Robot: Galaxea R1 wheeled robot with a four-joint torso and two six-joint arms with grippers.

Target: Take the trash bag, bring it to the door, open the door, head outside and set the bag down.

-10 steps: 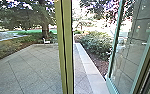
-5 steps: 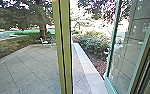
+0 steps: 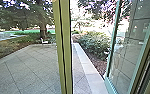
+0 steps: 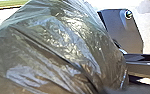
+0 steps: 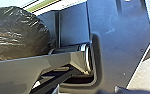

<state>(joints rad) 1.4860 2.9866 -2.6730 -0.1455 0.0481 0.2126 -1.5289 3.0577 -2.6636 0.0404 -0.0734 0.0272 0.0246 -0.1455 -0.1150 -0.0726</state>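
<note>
The dark, shiny trash bag [image 4: 61, 47] bulges close in front of the left wrist camera, its plastic creased and stretched. From the right wrist the same dark bag [image 5: 18, 35] is seen beyond the robot's jointed bar. In the head view a glass door [image 3: 131, 50] with a green frame stands swung outward on the right. A yellow-green upright post [image 3: 63, 47] crosses the middle of that view. How my grippers stand on or beside the bag cannot be made out.
Outside lies a paved yard [image 3: 28, 67], with a pale stone curb [image 3: 84, 63] running along its right side. Beyond the curb grows a bush [image 3: 94, 43]. A tree trunk [image 3: 43, 31] and a white chair [image 3: 44, 41] are farther back.
The head view shifted slightly over the last second, with the post and door sliding a little to its left; the camera has moved. Over the last half second it has barely changed.
</note>
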